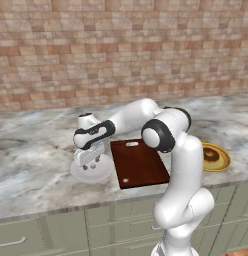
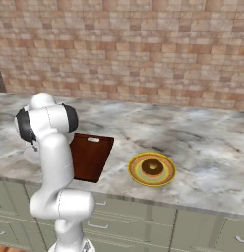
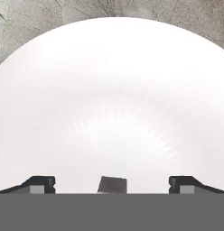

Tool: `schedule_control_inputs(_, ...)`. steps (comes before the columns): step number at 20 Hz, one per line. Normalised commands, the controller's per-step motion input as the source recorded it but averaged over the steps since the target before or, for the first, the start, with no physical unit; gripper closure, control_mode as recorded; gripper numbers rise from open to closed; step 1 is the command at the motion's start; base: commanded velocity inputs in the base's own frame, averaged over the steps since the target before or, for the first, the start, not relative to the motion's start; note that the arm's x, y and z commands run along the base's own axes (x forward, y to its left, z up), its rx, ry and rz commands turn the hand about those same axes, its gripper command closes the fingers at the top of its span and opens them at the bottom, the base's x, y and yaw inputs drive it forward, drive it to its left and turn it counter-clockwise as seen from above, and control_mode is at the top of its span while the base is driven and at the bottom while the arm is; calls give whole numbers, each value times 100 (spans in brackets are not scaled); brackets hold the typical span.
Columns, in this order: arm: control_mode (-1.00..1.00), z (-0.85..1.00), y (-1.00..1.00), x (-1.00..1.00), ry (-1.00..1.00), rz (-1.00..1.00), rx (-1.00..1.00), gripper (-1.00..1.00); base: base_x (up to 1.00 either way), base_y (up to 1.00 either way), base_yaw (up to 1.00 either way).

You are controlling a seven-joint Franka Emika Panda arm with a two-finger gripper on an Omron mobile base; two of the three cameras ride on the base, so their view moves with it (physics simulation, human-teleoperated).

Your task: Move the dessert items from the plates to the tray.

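My gripper (image 1: 91,163) hangs open just above the plain white plate (image 1: 105,173) at the left of the counter. In the hand view the white plate (image 3: 114,90) spreads wide, and a tiny cube-like morsel (image 3: 112,184) lies on it between my two fingertips (image 3: 39,184), untouched. The dark reddish-brown tray (image 1: 140,161) lies right of that plate, with a pale slot at its far end. Farther right, the brown ring doughnut (image 1: 212,156) rests on the yellow-rimmed plate (image 1: 224,161). From the right base camera the doughnut (image 2: 152,168) sits on its plate (image 2: 137,173) beside the tray (image 2: 92,155).
A marble counter (image 1: 36,150) runs along a brick wall (image 1: 121,45). Pale green drawers (image 1: 51,235) line the counter's front edge below. My arm's elbow (image 1: 163,132) arches over the tray's right side. A pale dot (image 1: 126,180) marks the tray's near end.
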Motion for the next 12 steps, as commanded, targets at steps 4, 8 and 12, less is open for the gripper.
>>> schedule_control_inputs(4, -100, 0, 0, -3, 0, 0, 0, -100, 0, 0, 0)
schedule_control_inputs(8, -100, 0, 0, -7, 0, 0, 0, -100, 0, 0, 0)
schedule_control_inputs(12, -100, 0, 0, -8, 0, 0, 0, -100, 0, 0, 0)
